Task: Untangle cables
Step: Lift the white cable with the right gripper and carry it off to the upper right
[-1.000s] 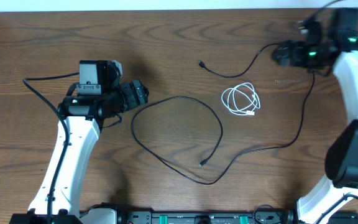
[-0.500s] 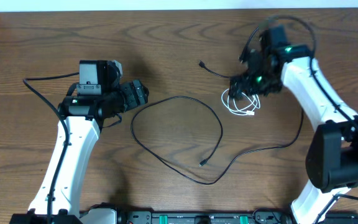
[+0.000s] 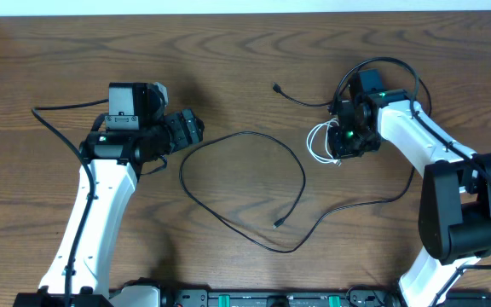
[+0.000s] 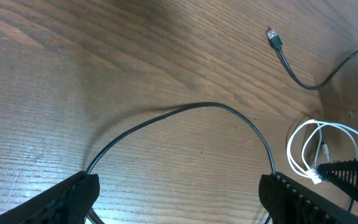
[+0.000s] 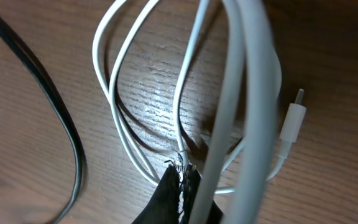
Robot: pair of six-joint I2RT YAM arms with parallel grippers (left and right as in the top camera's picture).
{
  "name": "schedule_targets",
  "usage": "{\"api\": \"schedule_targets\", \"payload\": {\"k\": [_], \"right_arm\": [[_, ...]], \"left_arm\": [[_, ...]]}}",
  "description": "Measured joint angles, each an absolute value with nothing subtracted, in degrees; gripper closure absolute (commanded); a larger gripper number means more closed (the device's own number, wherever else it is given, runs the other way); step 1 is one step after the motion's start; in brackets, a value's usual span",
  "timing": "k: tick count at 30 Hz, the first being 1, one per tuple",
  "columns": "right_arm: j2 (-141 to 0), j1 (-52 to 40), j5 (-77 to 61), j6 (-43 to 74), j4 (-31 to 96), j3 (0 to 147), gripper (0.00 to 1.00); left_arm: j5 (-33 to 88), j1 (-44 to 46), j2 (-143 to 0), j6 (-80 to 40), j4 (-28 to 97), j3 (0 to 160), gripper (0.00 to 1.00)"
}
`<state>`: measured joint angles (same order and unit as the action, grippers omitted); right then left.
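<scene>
The black cable (image 3: pixel 302 170) lay in a loose loop on the table (image 3: pixel 228 51), nearer the robot than the white cable (image 3: pixel 316 141). The right gripper (image 3: pixel 339 149) was pinched tight on the white cable's strands. The left gripper (image 3: pixel 196 128) – fingers spread wide – sat well left of it; the black plug (image 3: pixel 275 86) lay just beyond.

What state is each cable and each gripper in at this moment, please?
black cable: lying loose in a wide open curl, unknotted, not gripped.
white cable: wound in a small coil, pinched by the right gripper.
left gripper: open, empty, above the black cable.
right gripper: shut on a strand of the white cable.
</scene>
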<state>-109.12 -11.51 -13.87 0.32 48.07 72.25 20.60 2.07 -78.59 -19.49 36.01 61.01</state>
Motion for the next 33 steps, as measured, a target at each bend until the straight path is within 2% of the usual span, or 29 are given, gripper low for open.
{"api": "schedule_targets", "payload": {"k": [9, 18, 27, 33], "right_arm": [[-109.12, -11.51, -18.85, 2.46, 45.74, 74.26, 0.99], [-106.21, -11.51, -22.09, 5.98, 49.01, 87.18, 0.99], [-102.26, -11.38, -8.99, 6.83, 34.44, 91.68, 0.99], [-102.26, -8.73, 4.36, 7.01, 25.12, 91.74, 0.99]], "left_arm": [[20.6, 2.07, -78.59, -19.49, 36.03, 61.01, 0.13], [20.6, 2.07, -78.59, -19.49, 36.01, 61.01, 0.13], [20.6, 2.07, -78.59, -19.49, 36.01, 61.01, 0.13], [20.62, 2.07, -78.59, -19.49, 36.05, 61.01, 0.13]]}}
